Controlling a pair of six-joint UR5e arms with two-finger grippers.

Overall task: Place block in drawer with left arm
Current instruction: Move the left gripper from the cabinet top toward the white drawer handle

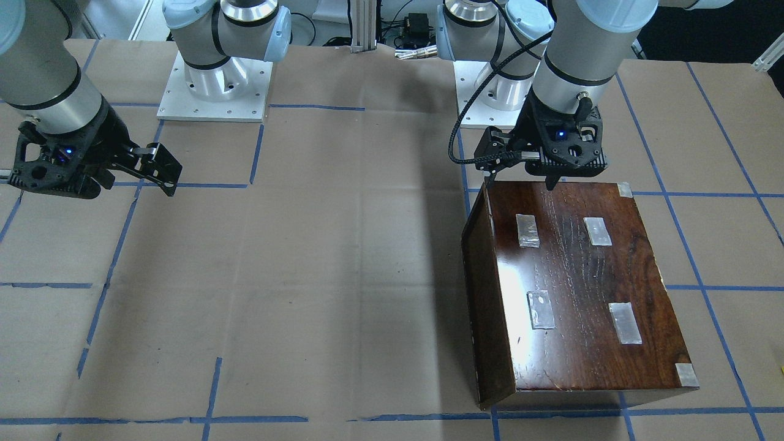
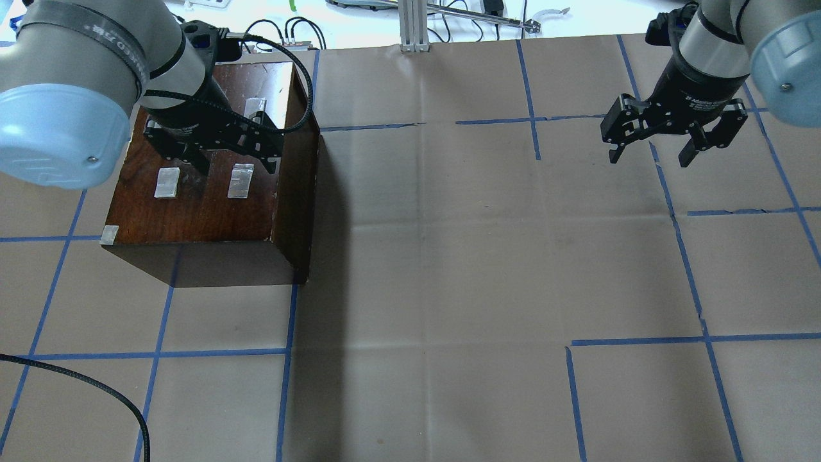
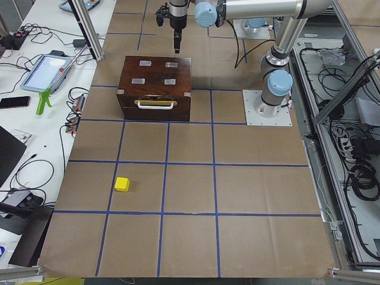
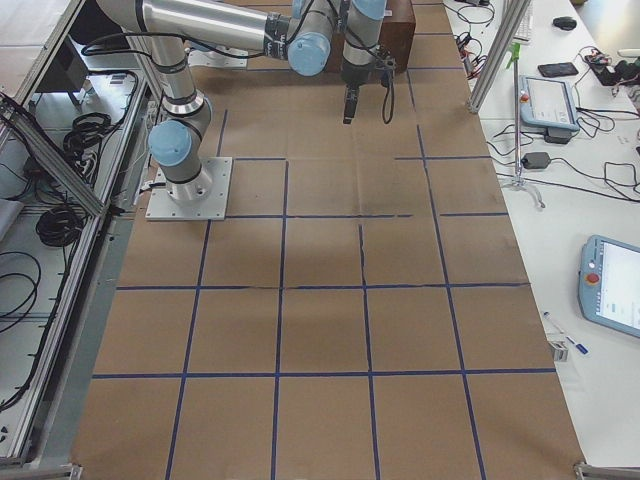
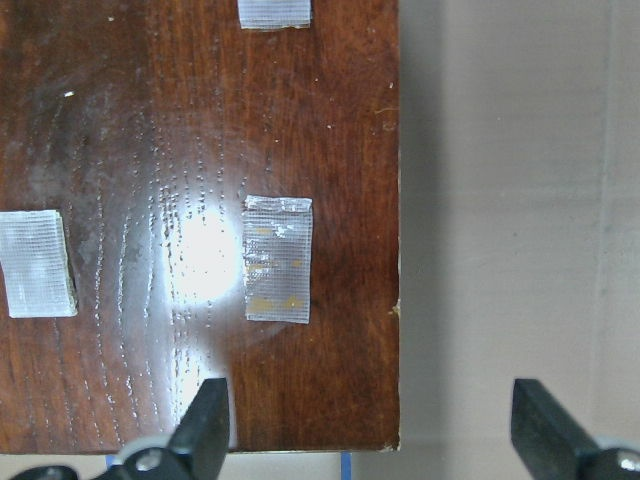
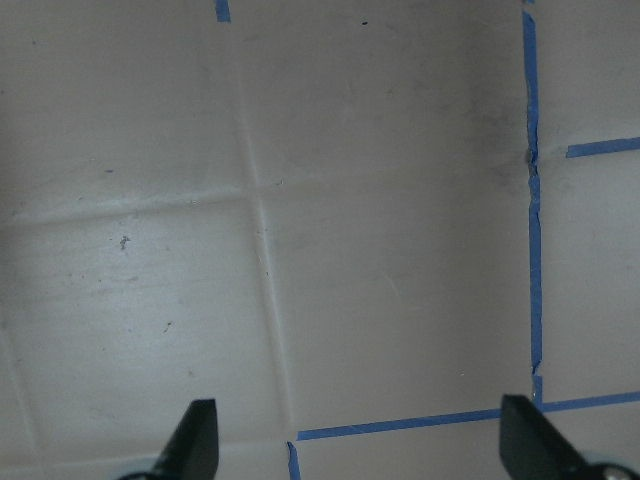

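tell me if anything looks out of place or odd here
Nothing spilled or broken. The yellow block sits alone on the table, well away from the cabinet, whose drawer looks shut. The left tool hangs open over the cabinet top, holding nothing.

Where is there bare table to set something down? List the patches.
The brown paper between the cabinet and the right gripper is bare, as is the stretch between the cabinet's handle and the yellow block. Crowded: the cabinet top, where the open left gripper hovers.
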